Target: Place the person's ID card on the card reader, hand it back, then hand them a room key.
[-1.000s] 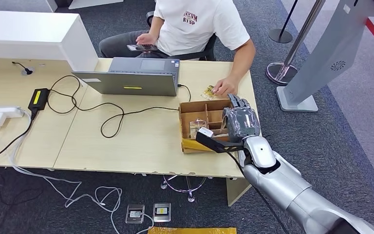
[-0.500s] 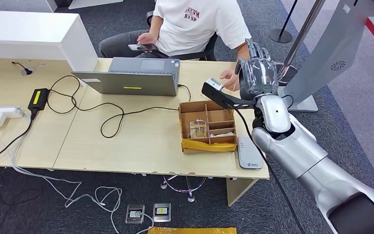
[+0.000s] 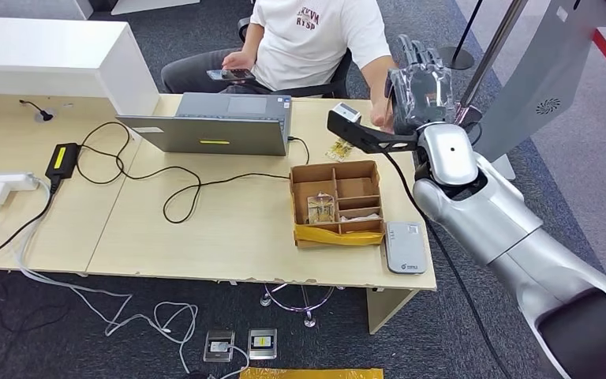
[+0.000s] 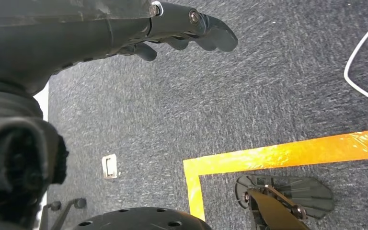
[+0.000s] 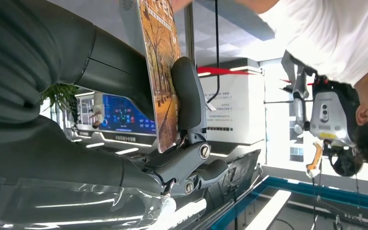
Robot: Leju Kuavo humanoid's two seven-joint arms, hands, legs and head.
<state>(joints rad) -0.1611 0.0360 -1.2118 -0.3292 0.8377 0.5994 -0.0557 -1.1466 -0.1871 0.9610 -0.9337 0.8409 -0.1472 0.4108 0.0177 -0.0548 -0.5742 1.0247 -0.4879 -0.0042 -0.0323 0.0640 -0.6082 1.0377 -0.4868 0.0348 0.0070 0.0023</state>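
Room key card [image 5: 160, 72]: printed with an autumn tree scene, held edge-on, pinched between the thumb and the darker fingers [image 5: 188, 96] of the right hand [image 3: 420, 87]. The hand is raised above the far corner of the desk [image 3: 205, 229], its fingertips toward the seated person [image 3: 316, 39], whose hand [image 3: 380, 110] lies just beside them.

Card reader [image 3: 405, 246]: white, flat on the desk's near corner, well behind the fingers, beside the cardboard divider box [image 3: 336, 204].

Small packets [image 3: 338, 148]: on the desk, below the fingers.

Laptop [image 3: 217, 124]: well off to the side.

Left hand [image 4: 124, 28]: hanging over grey carpet [image 4: 268, 96], fingers [image 4: 211, 36] open and extended, holding nothing.
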